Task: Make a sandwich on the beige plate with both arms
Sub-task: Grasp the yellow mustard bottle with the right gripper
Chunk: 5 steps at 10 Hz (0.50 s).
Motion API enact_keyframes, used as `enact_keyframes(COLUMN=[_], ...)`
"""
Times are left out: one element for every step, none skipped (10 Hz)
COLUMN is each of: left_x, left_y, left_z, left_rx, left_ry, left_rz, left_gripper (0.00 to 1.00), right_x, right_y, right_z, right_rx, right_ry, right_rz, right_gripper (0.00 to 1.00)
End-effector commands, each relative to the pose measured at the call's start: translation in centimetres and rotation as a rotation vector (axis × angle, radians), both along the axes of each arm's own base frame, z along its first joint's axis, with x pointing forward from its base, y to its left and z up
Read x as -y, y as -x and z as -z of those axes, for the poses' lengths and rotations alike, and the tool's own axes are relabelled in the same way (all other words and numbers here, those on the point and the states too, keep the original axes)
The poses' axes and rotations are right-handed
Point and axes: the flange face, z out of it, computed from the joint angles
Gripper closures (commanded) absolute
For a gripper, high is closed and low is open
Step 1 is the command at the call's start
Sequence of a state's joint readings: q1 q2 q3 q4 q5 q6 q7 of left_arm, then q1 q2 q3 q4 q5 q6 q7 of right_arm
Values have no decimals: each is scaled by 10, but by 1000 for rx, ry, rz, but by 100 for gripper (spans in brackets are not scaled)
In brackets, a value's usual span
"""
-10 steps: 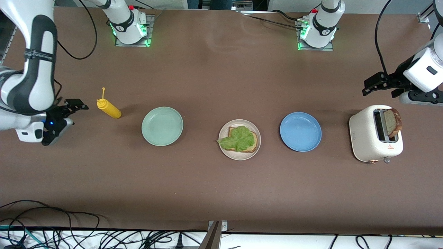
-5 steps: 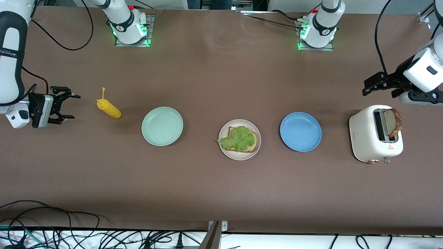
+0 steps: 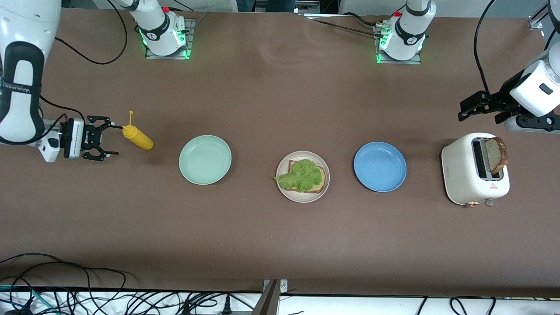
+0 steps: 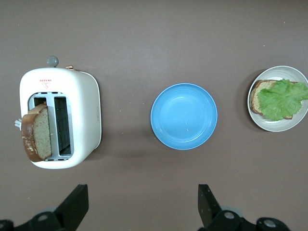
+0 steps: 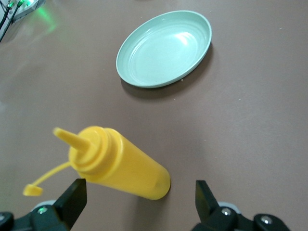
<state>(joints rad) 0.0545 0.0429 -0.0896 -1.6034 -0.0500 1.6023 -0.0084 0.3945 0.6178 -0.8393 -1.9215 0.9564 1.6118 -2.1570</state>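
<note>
You have a yellow plastic squeeze bottle (image 3: 138, 138) with its small cap hanging open, standing toward the right arm's end of the table. Beside it sits a round mint green plate (image 3: 205, 159). Toward the left arm's end you see a round blue plate (image 3: 379, 166), then a white two-slot toaster (image 3: 474, 169) with a brown-crusted bread slice (image 3: 496, 155) sticking up from one slot.

**Colours on the brown surface**

The surface (image 3: 262, 109) is plain dark brown. A yellow bottle (image 3: 138, 137) sits at frame left, then a mint green plate (image 3: 204, 159), a beige plate (image 3: 323, 191) with tan bread (image 3: 321, 180) under green lettuce (image 3: 301, 175), a blue plate (image 3: 379, 166) and a white toaster (image 3: 463, 170).
</note>
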Motion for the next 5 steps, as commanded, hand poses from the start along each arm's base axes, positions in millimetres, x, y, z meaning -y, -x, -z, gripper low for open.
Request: enact_keyframes(left_x=[0,0,0,0,0], left_y=[2,2,2,2,2], left_z=[-5,-5,-5,-5,-5], left_rx=[-3,-3,-3,-3,-3], left_ry=[12,11,12,12,12], left_rz=[-4,-5,-4,-4,-4], left_gripper=[0,0,0,0,0], right_x=[9,10,9,8,5], right_y=[13,18,27,32,34], right_z=[17,28,37,44,50], right_rx=[37,31,25,25,21], right_ry=[-47,-61,-83,-94,-106], right_rz=[12,29,58,60,69], right_gripper=[0,0,0,0,0])
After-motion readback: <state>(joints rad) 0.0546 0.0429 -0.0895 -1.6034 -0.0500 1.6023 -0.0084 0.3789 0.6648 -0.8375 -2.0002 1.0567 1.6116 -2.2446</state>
